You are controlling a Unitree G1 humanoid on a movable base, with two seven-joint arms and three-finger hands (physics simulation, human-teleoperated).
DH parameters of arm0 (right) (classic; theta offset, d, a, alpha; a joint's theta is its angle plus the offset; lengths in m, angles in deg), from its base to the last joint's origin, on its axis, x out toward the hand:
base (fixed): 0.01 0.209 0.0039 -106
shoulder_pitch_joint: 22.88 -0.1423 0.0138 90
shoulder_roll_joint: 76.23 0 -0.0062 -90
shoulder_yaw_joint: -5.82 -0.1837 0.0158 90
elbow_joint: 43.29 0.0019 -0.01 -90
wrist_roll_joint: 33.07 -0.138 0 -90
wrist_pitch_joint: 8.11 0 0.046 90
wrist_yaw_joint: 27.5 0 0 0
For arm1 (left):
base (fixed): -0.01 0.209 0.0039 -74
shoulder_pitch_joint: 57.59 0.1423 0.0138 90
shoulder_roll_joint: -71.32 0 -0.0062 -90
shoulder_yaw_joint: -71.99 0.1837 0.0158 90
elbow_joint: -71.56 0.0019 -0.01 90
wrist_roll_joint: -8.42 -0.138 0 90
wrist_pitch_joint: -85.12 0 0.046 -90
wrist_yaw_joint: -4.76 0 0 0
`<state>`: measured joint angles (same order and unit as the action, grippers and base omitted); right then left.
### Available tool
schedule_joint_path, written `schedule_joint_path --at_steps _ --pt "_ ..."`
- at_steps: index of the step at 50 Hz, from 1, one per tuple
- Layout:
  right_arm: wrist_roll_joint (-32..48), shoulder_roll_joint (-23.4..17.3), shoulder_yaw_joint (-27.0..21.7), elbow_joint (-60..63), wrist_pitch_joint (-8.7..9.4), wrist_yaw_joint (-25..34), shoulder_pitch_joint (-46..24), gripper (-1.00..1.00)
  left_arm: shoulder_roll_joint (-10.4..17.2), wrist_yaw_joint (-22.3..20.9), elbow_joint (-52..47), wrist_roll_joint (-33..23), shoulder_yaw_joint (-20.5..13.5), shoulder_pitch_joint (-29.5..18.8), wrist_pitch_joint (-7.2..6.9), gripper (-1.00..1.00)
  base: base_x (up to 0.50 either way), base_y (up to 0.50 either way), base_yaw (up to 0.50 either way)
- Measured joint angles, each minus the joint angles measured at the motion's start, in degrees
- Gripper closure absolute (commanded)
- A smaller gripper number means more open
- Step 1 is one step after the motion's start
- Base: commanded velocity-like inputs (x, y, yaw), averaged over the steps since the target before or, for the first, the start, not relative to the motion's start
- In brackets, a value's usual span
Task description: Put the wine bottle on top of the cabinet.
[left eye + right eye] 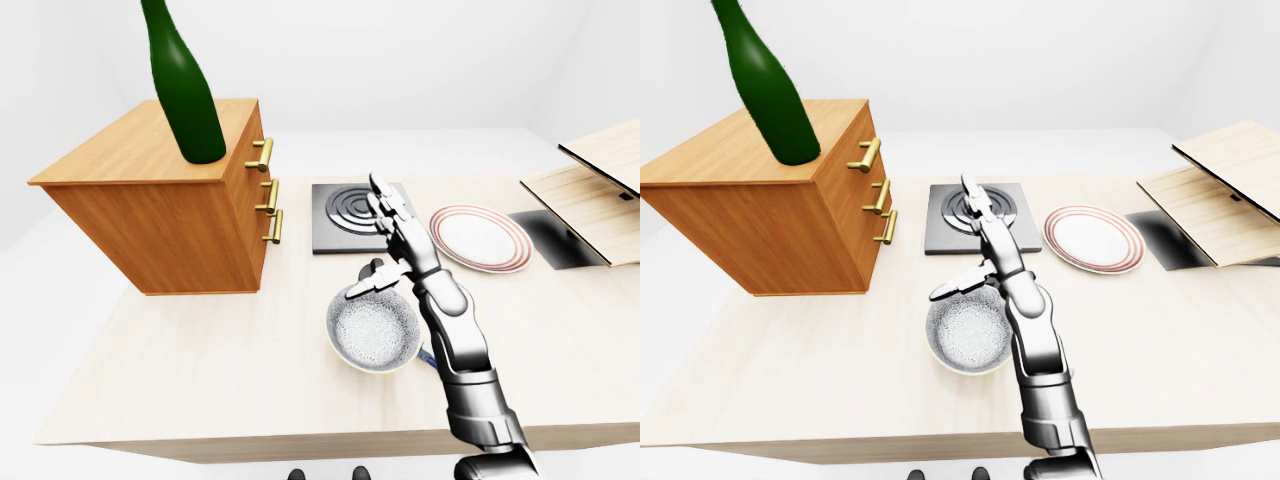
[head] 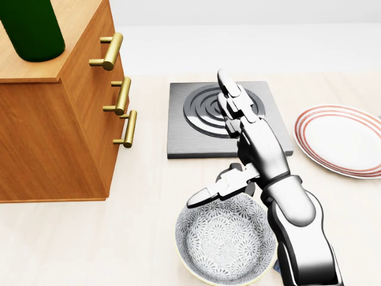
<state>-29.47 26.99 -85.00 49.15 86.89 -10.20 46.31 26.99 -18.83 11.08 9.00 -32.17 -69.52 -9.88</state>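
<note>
The dark green wine bottle (image 1: 186, 92) stands upright on the top of the wooden cabinet (image 1: 150, 215), near the edge above its brass-handled drawers. In the head view only the bottle's base (image 2: 33, 30) shows, at the top left. No hand touches it. My left hand appears in none of the views. My right hand (image 2: 219, 142) hovers open over the middle of the table, its fingers stretched toward the stove plate and its thumb above the bowl's rim, holding nothing.
A patterned bowl (image 2: 223, 244) sits under my right wrist. A dark stove plate (image 2: 196, 134) lies beyond it, with a red-rimmed plate (image 2: 342, 140) to its right. Wooden boards (image 1: 600, 180) and a dark mat (image 1: 555, 240) lie at the table's far right.
</note>
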Motion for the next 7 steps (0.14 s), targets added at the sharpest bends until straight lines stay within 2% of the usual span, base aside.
schedule_joint_path --at_steps 2,4,7 --pt "-0.56 0.33 0.07 0.18 0.0 -0.16 0.39 -1.0 -4.19 3.87 -6.5 3.02 0.02 0.19 0.0 -1.0 0.0 0.0 0.0" --pt "-1.03 0.67 0.3 -0.11 0.0 -0.33 0.87 -1.0 -9.76 8.86 -13.47 6.51 0.18 2.33 0.0 -1.0 0.0 0.0 0.0" --pt "-1.67 1.24 0.75 -1.12 0.0 -0.64 1.56 -1.0 -19.22 16.12 -23.86 10.2 2.52 9.28 0.0 -1.0 0.0 0.0 0.0"
